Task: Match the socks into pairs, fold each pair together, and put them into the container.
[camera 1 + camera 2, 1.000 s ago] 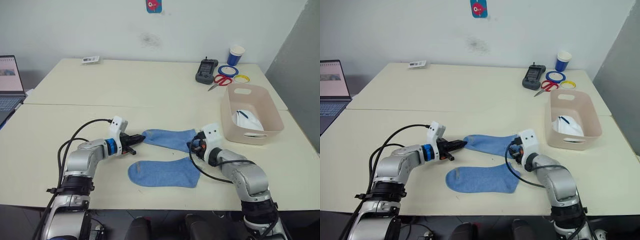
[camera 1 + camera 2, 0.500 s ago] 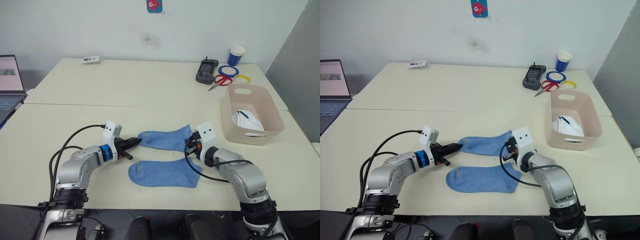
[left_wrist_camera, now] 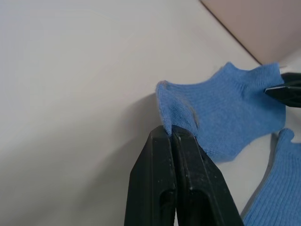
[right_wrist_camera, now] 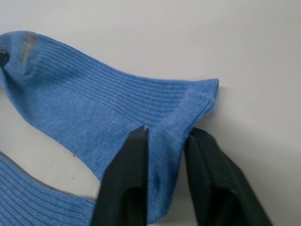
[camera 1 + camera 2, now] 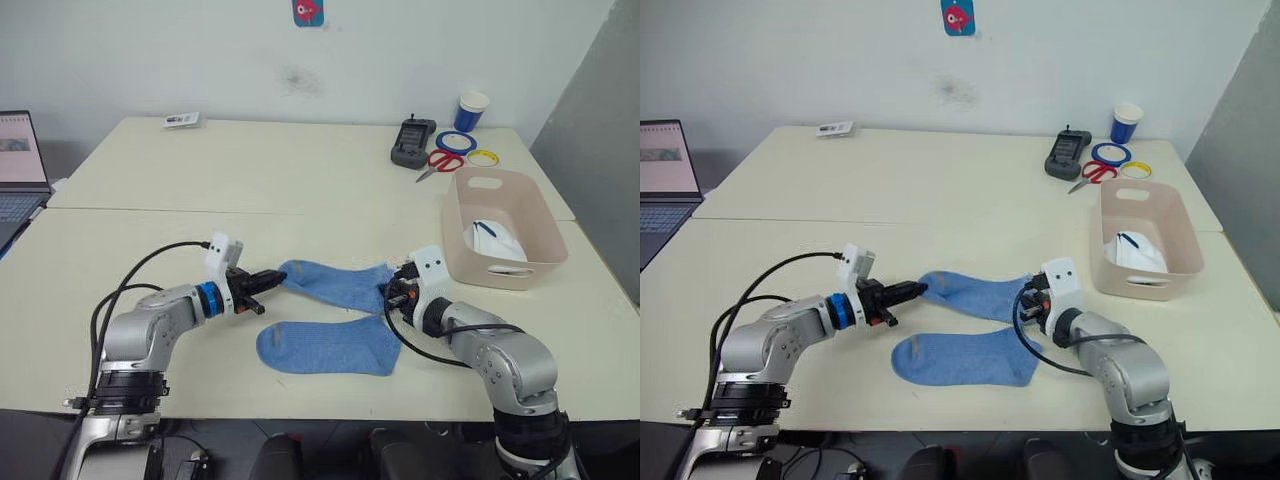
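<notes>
Left wrist view shows the right gripper (image 4: 164, 141) jaws parted around the cuff end of the upper light blue sock (image 5: 335, 283) and the left gripper jaws clamped on it by a thin edge, so a pinch may slip during transfer onto the lower light blue sock (image 5: 325, 347).

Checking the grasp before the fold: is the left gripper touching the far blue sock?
Touching. In the left wrist view, the left gripper pinches the far blue sock by its toe edge.

Cream table (image 5: 300, 180): two light blue socks (image 5: 325, 346), pink-beige bin (image 5: 503, 266), scissors (image 5: 440, 162), paper cup (image 5: 471, 109)
</notes>
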Robot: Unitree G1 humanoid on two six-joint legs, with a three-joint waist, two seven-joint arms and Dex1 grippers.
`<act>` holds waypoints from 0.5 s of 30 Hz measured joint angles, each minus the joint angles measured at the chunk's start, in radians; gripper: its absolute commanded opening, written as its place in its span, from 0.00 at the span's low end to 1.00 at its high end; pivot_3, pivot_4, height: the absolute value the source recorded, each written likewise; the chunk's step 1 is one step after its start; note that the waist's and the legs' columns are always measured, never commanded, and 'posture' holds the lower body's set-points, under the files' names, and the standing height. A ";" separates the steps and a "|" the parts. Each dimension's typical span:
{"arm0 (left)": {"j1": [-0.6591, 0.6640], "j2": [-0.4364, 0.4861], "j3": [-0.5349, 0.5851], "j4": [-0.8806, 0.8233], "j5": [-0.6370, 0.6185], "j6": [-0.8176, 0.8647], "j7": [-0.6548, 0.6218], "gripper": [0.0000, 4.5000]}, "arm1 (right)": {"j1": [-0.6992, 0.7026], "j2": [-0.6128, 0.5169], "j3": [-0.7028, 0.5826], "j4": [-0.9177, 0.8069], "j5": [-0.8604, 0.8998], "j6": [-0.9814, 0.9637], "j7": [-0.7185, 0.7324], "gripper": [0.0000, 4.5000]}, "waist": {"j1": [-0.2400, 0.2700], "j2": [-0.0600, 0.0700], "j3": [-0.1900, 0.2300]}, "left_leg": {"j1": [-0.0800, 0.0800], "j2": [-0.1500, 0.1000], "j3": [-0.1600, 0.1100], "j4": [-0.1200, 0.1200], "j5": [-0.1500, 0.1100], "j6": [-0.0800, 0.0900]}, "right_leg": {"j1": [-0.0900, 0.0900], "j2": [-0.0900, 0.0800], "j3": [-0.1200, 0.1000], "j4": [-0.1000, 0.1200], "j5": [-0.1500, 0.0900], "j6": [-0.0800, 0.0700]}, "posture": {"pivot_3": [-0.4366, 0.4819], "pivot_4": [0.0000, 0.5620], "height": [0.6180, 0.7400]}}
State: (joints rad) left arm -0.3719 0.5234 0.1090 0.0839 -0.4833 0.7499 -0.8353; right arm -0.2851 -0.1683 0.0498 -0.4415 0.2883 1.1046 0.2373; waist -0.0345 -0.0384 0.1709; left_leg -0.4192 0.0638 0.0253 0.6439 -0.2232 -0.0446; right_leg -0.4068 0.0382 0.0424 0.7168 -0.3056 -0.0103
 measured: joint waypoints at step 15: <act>0.006 0.008 -0.026 0.011 0.044 -0.074 -0.006 0.00 | -0.106 0.013 -0.122 0.182 0.047 0.006 0.001 0.66 | 0.000 0.000 0.000 | 0.000 0.000 0.001 0.000 0.000 0.000 | 0.000 0.000 0.000 -0.001 0.000 0.000 | 0.48 0.27 0.93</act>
State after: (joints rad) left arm -0.3655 0.5312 0.0827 0.0951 -0.4397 0.6760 -0.8418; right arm -0.3912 -0.1556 -0.0721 -0.2598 0.3349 1.1109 0.2387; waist -0.0345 -0.0384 0.1709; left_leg -0.4191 0.0638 0.0259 0.6435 -0.2233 -0.0445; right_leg -0.4068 0.0384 0.0428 0.7160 -0.3056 -0.0103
